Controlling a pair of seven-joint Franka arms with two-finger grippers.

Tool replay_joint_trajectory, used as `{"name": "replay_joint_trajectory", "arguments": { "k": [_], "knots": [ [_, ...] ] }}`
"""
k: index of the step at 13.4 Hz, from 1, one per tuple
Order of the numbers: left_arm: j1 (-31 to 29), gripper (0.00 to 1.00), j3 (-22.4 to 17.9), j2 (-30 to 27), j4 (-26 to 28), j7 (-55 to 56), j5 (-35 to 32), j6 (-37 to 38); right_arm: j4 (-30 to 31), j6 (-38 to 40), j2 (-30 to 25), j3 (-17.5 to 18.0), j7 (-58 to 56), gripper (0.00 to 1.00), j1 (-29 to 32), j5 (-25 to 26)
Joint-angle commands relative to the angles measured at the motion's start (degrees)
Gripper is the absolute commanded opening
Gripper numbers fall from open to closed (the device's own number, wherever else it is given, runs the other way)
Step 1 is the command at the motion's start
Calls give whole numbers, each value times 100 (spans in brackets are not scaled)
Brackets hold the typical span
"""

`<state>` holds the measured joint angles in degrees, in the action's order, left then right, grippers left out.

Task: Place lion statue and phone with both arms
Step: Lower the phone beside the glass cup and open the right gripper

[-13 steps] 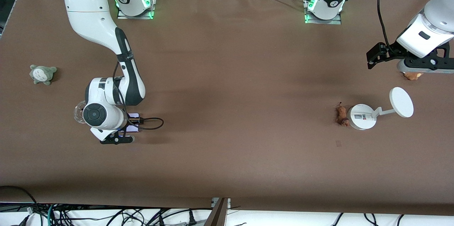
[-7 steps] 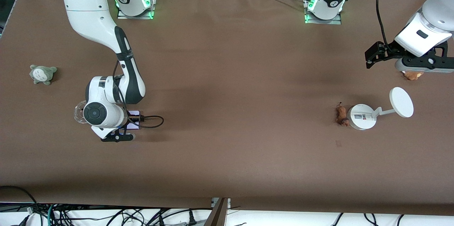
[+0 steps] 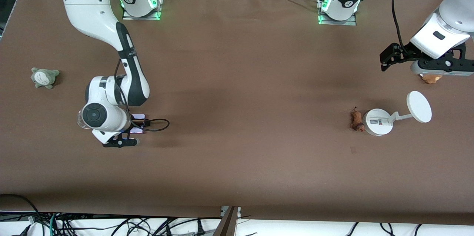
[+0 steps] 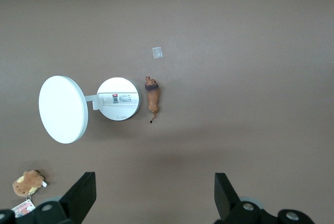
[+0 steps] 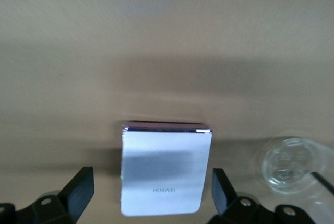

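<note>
The phone (image 5: 166, 169), a pale lavender-white slab, lies flat on the brown table and is partly hidden under the right wrist in the front view (image 3: 137, 125). My right gripper (image 3: 126, 134) hangs low over it, open, and in the right wrist view (image 5: 152, 190) one finger stands on each side of the phone. The lion statue (image 3: 356, 120), small and reddish-brown, lies beside the stand's round base; it also shows in the left wrist view (image 4: 153, 96). My left gripper (image 3: 437, 67) is open and empty (image 4: 155, 192), raised over the table at the left arm's end, apart from the lion.
A white stand with a round base (image 3: 377, 122) and a disc (image 3: 419, 106) stands next to the lion. A tan plush toy (image 3: 430, 78) lies under the left hand. A grey-green plush (image 3: 44, 77) lies at the right arm's end. A clear glass (image 5: 289, 166) sits beside the phone.
The right gripper has shifted a little toward the right arm's end, still over the phone. The left hand has barely moved. The lion and the stand have not moved.
</note>
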<state>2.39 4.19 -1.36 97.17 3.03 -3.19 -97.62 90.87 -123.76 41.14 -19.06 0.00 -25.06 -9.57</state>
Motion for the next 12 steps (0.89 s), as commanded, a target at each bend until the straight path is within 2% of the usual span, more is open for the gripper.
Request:
{"name": "replay_joint_trajectory", "arguments": {
  "k": [1, 5, 9, 12],
  "knots": [
    [34, 100, -15, -66, -49, -22, 73, 112, -42, 315, -526, -1, -123, 100, 19, 17],
    [34, 100, -24, -66, -49, -74, 56, 112, -561, 1395, -922, -343, -483, 100, 19, 34],
    [34, 100, -15, -66, -49, -83, 47, 103, -676, 2284, -1528, -906, -1125, 100, 28, -18],
    [34, 100, -15, -66, -49, -83, 47, 103, -676, 2593, -1784, -995, -1047, 100, 28, -27]
  ]
}}
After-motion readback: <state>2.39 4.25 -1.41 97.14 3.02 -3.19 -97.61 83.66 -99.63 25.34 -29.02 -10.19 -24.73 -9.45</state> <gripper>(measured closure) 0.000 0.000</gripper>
